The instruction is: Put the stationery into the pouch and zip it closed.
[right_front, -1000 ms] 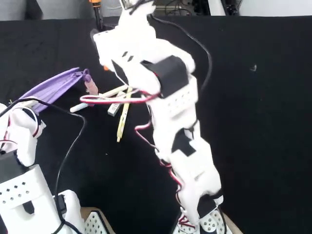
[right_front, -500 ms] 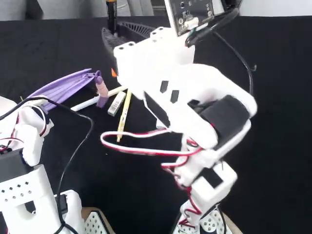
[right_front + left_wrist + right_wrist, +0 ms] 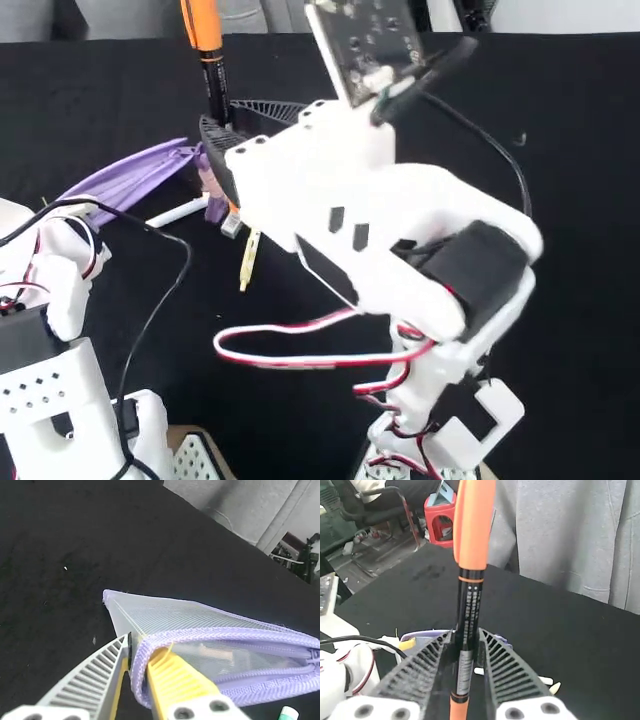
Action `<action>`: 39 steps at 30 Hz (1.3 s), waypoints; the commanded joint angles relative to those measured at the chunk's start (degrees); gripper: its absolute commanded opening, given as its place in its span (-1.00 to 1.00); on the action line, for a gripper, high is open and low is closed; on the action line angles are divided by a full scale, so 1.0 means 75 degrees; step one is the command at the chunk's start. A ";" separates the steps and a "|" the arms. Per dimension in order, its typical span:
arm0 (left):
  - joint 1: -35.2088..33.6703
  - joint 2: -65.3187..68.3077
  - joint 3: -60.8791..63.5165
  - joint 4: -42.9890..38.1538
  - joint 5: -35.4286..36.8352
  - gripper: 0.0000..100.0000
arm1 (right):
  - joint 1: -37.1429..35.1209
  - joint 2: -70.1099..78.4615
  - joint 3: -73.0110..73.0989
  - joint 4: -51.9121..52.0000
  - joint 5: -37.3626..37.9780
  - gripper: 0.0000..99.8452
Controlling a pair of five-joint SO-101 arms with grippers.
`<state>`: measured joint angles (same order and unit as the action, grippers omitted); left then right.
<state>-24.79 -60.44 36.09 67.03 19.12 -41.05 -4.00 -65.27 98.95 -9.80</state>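
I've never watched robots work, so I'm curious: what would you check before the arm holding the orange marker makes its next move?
1. Marker held firmly: ok. The right pincer is shut on the dark barrel of the marker.
2. Pouch held in place: ok. The left pincer clamps the rim of the purple pouch.
3. Pouch mouth open wide enough: cannot tell. Its zip edges look close together.
4. Marker aimed at the pouch's mouth: not ok. It stands upright, tip down, off to one side of the pouch.
5. All other stationery packed: not ok. A white pen and a yellow pencil lie on the table.
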 commanded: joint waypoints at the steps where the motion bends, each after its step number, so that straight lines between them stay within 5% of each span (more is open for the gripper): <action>1: 0.0100 -0.0047 -0.0686 -0.0234 0.0152 -0.94 | -0.0105 -0.0299 -0.0147 0.0176 -0.0105 -0.98; 13: 0.0908 -0.0012 -0.0838 -0.0246 0.0164 -0.94 | -0.0059 -0.1811 0.0885 0.0152 -0.0094 -0.98; 19: 0.0920 -0.0012 -0.0826 -0.0246 0.0164 -0.94 | -0.0105 -0.2385 0.3053 -0.0973 0.0023 -0.98; 29: 0.0920 -0.0012 -0.0815 -0.0246 0.0164 -0.94 | -0.0059 -0.4894 0.8422 -0.5697 0.0715 -0.98; 39: 0.1272 -0.0012 -0.0815 -0.0246 0.0352 -0.94 | -0.0094 -0.5867 1.1294 -0.8885 0.0762 -0.98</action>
<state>-17.05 -60.44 33.10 66.86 20.97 -41.14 -46.37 15.52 40.22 -4.70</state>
